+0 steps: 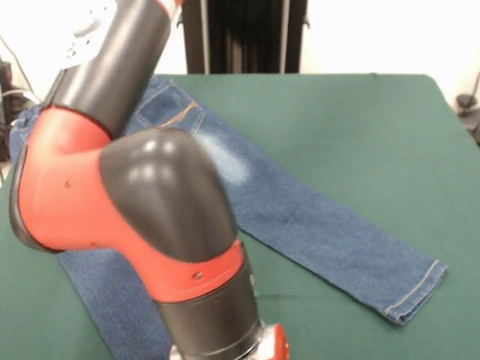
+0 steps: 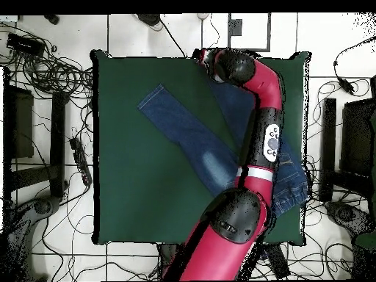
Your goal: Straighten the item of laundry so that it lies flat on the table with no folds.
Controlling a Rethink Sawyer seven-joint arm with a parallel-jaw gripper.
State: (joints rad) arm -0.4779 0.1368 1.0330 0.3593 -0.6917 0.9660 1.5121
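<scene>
Your hand [image 2: 200, 54] shows only from overhead, at the bench's [image 2: 132, 198] 12 o'clock edge; its grip you cannot tell. The front view shows the jeans' [image 1: 322, 232] hem.

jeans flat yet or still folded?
Cannot tell fully. One leg of the jeans lies spread flat on the table; the arm hides most of the other.

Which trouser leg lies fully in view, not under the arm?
The leg stretching diagonally toward the table's middle, its hem showing. The other leg runs under the arm.
</scene>
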